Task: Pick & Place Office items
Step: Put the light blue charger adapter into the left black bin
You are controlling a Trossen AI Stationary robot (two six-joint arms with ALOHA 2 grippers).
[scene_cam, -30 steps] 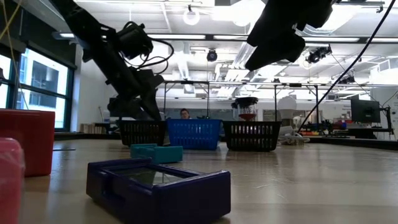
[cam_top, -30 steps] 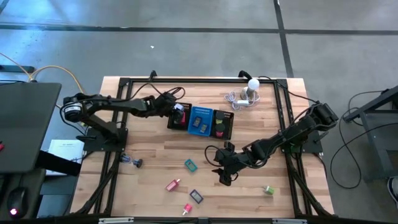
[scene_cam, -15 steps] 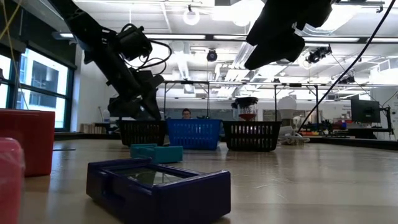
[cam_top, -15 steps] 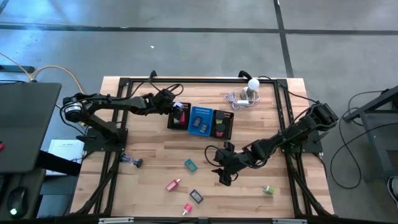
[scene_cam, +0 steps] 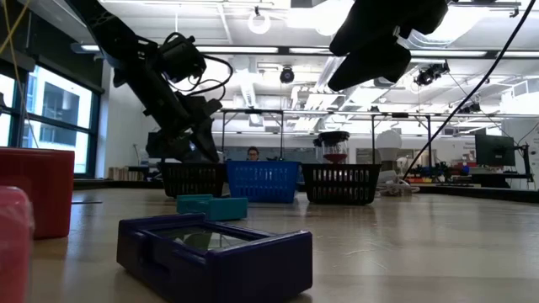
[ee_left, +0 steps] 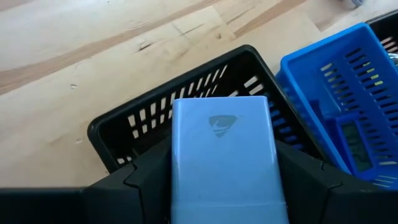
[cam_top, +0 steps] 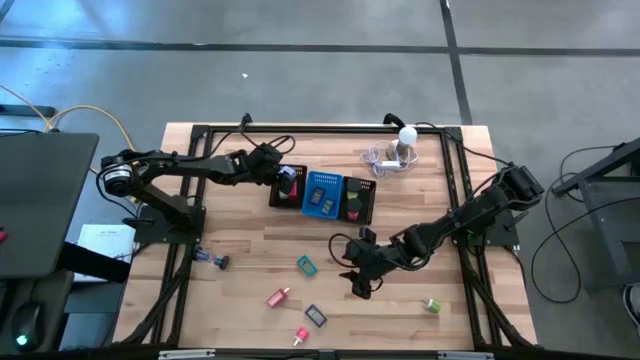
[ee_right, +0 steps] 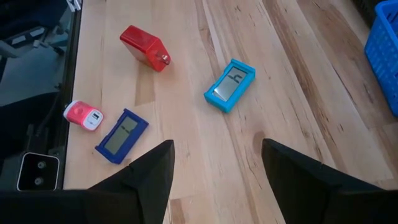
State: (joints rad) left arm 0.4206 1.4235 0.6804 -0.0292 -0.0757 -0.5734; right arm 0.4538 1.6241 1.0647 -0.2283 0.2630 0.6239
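Note:
My left gripper (cam_top: 287, 178) hangs over the left black compartment (ee_left: 143, 118) of the mesh tray (cam_top: 322, 195), shut on a pale blue block (ee_left: 222, 149). My right gripper (ee_right: 217, 186) hovers open over bare table at the centre right (cam_top: 357, 282), with nothing between its fingers. Ahead of it, flat on the wood, lie a teal piece (ee_right: 230, 85), a red block (ee_right: 144, 46), a dark blue piece (ee_right: 122, 135) and a small pink piece (ee_right: 84, 116). A green piece (cam_top: 431, 305) lies near the front right. My left gripper pinches the pale blue block by its two long sides (ee_left: 177, 168) between its two fingers. The fingers slant down from the table's left and lie along the block. The block's free end (ee_left: 221, 106) juts out over the black compartment; whether it touches the mesh, I cannot tell.
The tray's blue middle section (cam_top: 322, 193) and right black compartment (cam_top: 357, 200) hold small items. A white ball-topped gadget with its cable (cam_top: 403, 142) stands at the far right. A blue clip-like piece (cam_top: 212, 261) lies near the left edge. Dark frame rails ring the table.
My left gripper has stayed in place over the tray's left compartment, carrying the pale blue block. My right gripper has kept still.

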